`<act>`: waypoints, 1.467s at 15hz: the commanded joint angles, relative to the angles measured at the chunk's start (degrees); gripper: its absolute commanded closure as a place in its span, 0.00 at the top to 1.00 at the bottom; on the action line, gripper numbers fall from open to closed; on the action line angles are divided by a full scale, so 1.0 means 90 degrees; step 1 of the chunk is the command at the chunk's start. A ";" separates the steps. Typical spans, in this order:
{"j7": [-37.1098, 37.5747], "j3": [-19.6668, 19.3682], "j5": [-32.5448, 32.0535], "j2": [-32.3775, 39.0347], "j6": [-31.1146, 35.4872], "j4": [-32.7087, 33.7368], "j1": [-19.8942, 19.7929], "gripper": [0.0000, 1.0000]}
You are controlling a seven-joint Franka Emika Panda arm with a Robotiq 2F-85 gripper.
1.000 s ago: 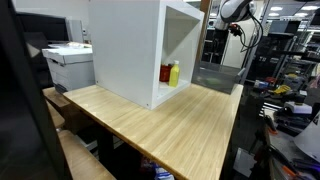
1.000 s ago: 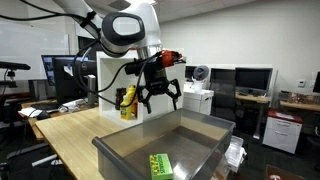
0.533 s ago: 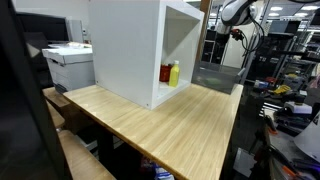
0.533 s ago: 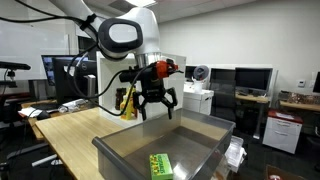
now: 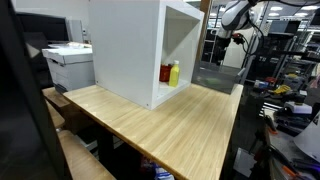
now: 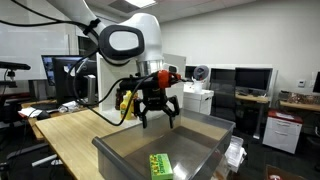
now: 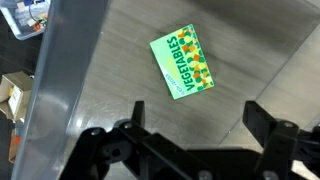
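My gripper point(image 6: 157, 116) hangs open above the far part of a grey bin point(image 6: 125, 152), fingers spread and pointing down. In the wrist view the gripper point(image 7: 196, 117) frames bare bin floor, with nothing between its fingers. A green box labelled VEGETABLES point(image 7: 183, 62) lies flat on the bin floor ahead of the fingertips; in an exterior view the same green box point(image 6: 159, 165) rests near the bin's front. In an exterior view the arm point(image 5: 235, 14) shows at the far end of the table, over the bin point(image 5: 219, 76).
A white open-fronted cabinet point(image 5: 130, 48) stands on the wooden table point(image 5: 150, 115), with a yellow bottle point(image 5: 174, 73) and a red one point(image 5: 165, 73) inside. A storage box point(image 5: 68, 65) sits beside the table. Monitors point(image 6: 250, 78) and desks stand behind.
The gripper has come down toward the bin and shifted slightly over it. Its jaws stay wide open. The green box has not moved.
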 commanded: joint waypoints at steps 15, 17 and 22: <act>-0.2400 0.0158 -0.0052 0.0439 0.0528 -0.0058 -0.0188 1.00; -0.2455 0.0152 -0.0070 0.0503 0.0618 -0.0076 -0.0199 1.00; -0.2412 0.0153 -0.0077 0.0643 0.0639 -0.0120 -0.0262 1.00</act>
